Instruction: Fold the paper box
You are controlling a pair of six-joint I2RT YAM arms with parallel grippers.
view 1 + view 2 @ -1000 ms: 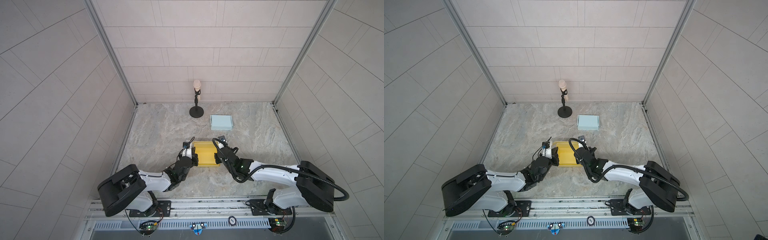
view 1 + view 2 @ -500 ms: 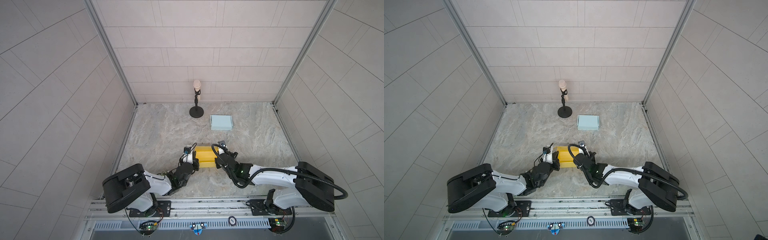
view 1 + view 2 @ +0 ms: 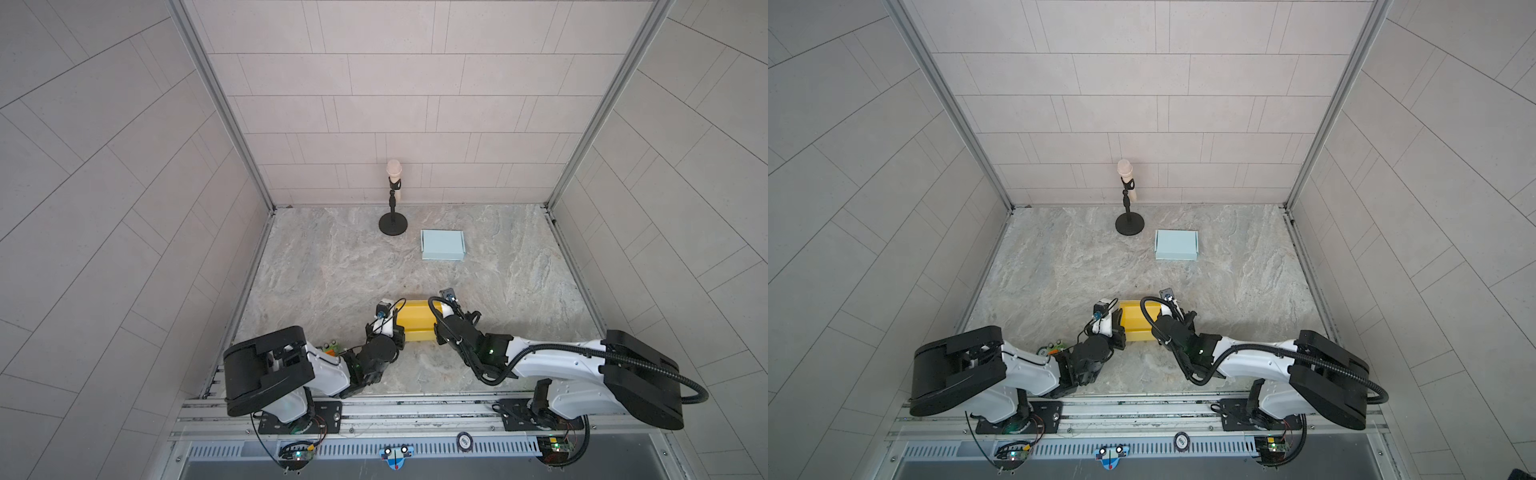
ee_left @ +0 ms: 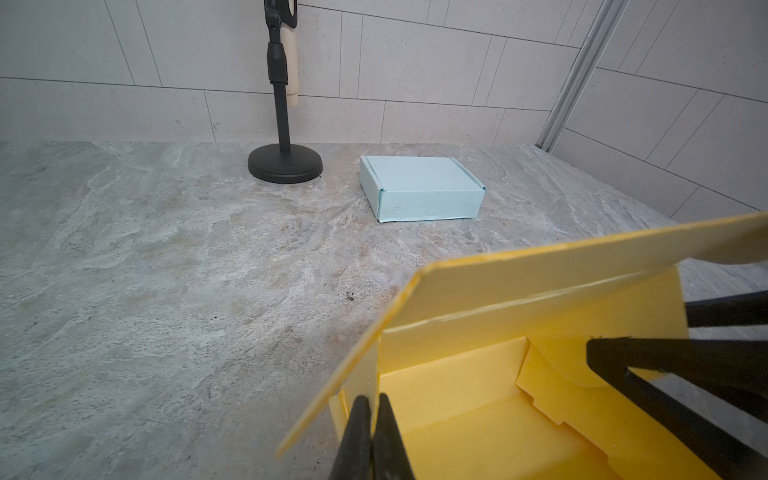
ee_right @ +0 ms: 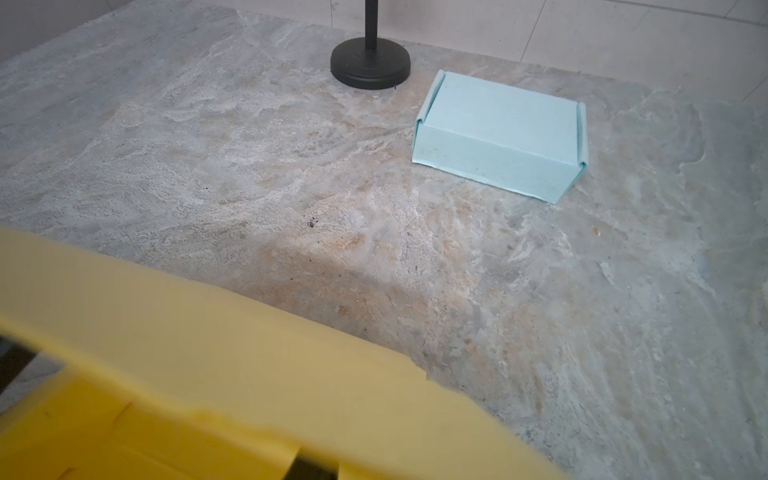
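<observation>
Grey, seemingly stone tabletop point(image 3: 332, 266); tiled walls point(image 3: 395, 95)

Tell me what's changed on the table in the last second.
The yellow box has slid toward the robot's edge of the table, with the left fingers and right fingers drawn back alongside it at its two ends. Whether the right ones let go isn't clear. The blue box and the microphone stand stayed put.

Yellow box point(image 5: 232, 374) blurry, edge-cropped
</observation>
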